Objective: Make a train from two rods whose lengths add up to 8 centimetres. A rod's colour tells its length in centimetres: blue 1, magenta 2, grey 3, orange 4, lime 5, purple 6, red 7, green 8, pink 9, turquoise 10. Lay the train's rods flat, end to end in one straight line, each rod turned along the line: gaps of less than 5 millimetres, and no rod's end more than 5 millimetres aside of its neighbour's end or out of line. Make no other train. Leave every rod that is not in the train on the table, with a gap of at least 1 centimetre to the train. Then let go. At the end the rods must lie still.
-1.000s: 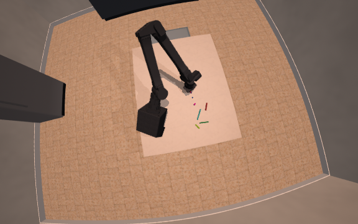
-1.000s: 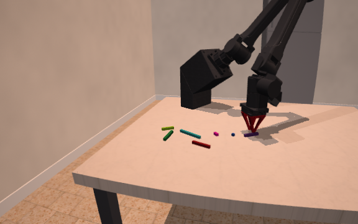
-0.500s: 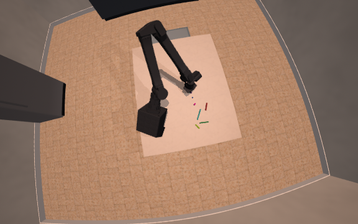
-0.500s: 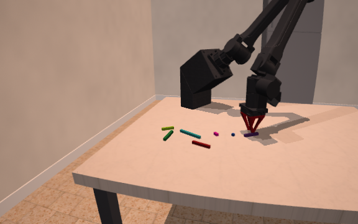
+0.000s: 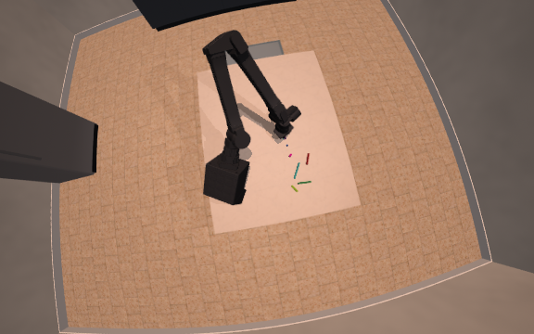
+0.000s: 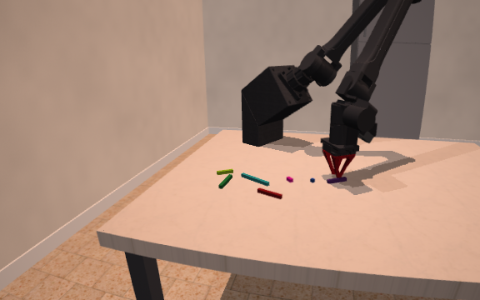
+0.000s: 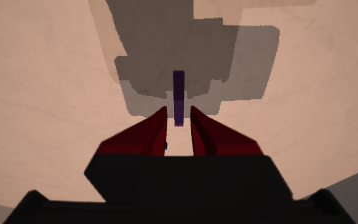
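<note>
Gripper is a bit open over the purple rod, which looks light and hard; pinch its middle.

rods: purple, blue, magenta, red, turquoise, green, lime
fingers: red
tabletop: pale pink, faintly veined
floor: tan, speckled

The arm stood by the desk's left edge, its elbow beyond the top edge. Blue and magenta lay apart, inward from the right edge. Red was closer to that edge than turquoise. Green and lime lay nearest the bottom edge.
</note>
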Action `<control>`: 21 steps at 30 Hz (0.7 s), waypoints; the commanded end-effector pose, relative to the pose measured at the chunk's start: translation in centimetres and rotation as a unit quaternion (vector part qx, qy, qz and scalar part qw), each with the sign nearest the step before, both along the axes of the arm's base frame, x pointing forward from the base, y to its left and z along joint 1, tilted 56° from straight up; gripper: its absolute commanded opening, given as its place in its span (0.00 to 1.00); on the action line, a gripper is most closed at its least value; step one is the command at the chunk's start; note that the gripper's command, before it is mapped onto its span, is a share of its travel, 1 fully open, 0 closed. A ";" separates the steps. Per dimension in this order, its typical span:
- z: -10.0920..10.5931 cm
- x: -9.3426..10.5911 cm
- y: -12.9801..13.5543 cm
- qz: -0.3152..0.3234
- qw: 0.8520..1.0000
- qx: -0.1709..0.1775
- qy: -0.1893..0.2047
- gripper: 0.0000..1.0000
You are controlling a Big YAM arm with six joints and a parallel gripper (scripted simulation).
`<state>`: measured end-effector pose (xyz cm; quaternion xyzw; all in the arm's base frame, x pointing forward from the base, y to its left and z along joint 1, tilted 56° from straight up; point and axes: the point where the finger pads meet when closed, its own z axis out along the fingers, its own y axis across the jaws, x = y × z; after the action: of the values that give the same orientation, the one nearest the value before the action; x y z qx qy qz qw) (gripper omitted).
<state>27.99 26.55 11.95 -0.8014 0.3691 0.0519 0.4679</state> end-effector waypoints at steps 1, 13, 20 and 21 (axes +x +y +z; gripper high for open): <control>0.0 0.5 0.0 0.000 1.000 0.001 -0.002 0.23; 0.0 0.5 0.0 0.000 1.000 0.001 -0.002 0.23; 0.0 0.6 -0.1 -0.001 1.000 0.001 -0.003 0.23; 0.0 0.6 -0.1 -0.001 1.000 0.001 -0.003 0.23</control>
<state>27.99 26.55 11.95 -0.8015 0.3687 0.0520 0.4680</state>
